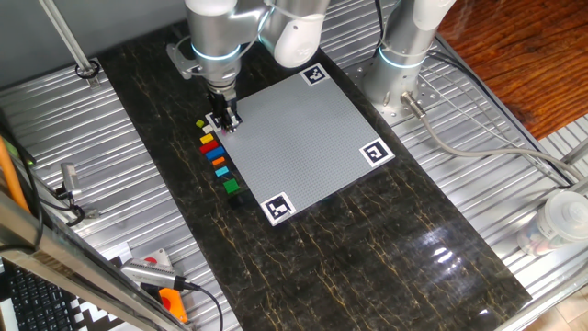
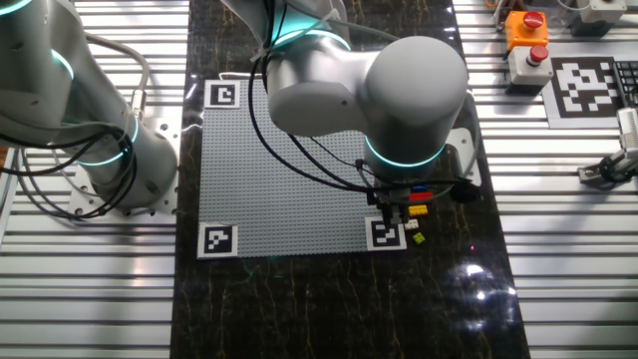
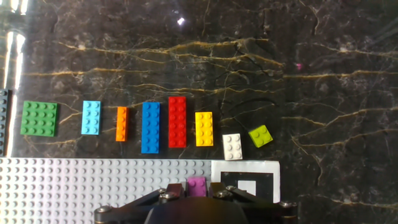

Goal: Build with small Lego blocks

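In the hand view my gripper (image 3: pixel 197 190) is shut on a small pink brick (image 3: pixel 197 185), with a finger tight against each side. It hangs over the corner of the grey studded plate (image 3: pixel 93 186), beside the corner marker (image 3: pixel 249 182). On the dark table beyond lies a row of bricks: green (image 3: pixel 40 118), light blue (image 3: pixel 91 117), orange (image 3: pixel 122 123), blue (image 3: pixel 150 127), red (image 3: pixel 177 121), yellow (image 3: pixel 204 129), white (image 3: pixel 232 146) and lime (image 3: pixel 260 135). One fixed view shows the gripper (image 1: pixel 223 119) at the plate's corner, above the brick row (image 1: pixel 215 156). The other fixed view shows the gripper (image 2: pixel 396 211) mostly hidden by the arm.
The grey plate (image 1: pixel 303 138) has black-and-white markers at its corners (image 1: pixel 374 153). A second arm's base (image 1: pixel 404 64) stands behind the plate. Ribbed metal surfaces flank the dark table. An orange box with red buttons (image 2: pixel 525 40) sits at the far corner.
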`<action>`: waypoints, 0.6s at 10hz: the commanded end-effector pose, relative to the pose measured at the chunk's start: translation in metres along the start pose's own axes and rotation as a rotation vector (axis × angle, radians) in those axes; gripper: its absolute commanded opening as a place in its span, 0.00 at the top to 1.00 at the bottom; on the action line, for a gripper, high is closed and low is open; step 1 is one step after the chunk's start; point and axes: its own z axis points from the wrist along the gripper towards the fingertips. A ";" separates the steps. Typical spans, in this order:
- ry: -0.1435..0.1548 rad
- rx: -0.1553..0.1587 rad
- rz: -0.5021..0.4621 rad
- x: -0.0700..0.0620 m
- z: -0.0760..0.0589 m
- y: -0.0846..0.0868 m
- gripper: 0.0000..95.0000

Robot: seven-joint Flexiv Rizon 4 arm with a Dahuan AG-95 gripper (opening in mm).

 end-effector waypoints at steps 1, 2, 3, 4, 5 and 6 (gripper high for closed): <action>-0.001 -0.001 -0.001 0.000 0.001 0.000 0.80; 0.001 -0.001 -0.002 0.000 0.001 0.000 0.80; 0.001 -0.001 -0.002 0.000 0.000 0.000 0.80; -0.001 -0.002 -0.004 0.000 0.000 0.000 0.80; -0.001 -0.002 -0.006 0.000 -0.001 0.000 0.80; -0.001 -0.002 -0.009 0.000 -0.004 0.000 0.80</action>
